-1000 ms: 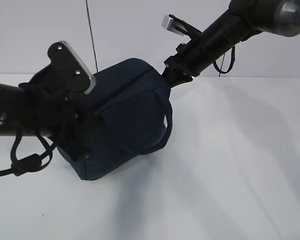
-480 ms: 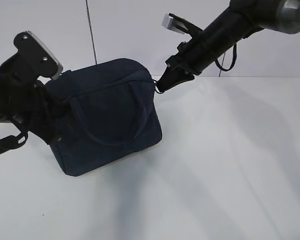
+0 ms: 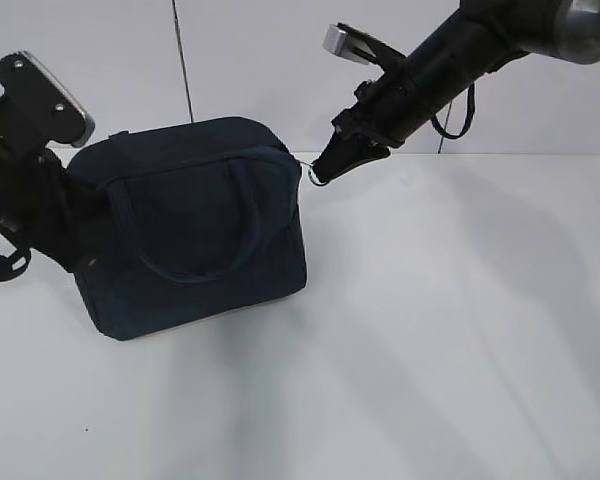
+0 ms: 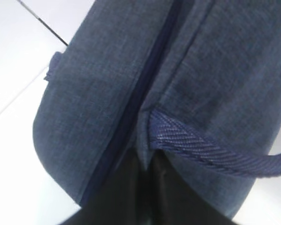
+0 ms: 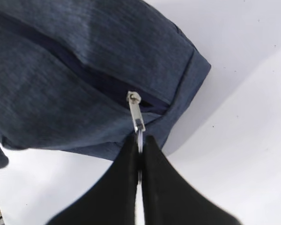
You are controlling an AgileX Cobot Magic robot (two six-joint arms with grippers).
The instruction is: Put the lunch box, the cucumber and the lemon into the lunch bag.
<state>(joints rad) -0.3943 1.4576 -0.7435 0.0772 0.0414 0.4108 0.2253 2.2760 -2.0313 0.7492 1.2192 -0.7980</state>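
We found the soft lunch bag (image 3: 195,235) sitting left of centre, zipped. Our right gripper (image 5: 139,161) was clenched on its zipper pull (image 5: 136,119); our left gripper (image 4: 143,166) pinched the fabric by the handle (image 4: 206,150), a limp but sound hold.

One lunch bag (image 3: 195,235), two handles, one zipper ring pull (image 5: 139,124), two pincers.

Right claw (image 5: 139,152) pinching zipper pull (image 5: 136,117)
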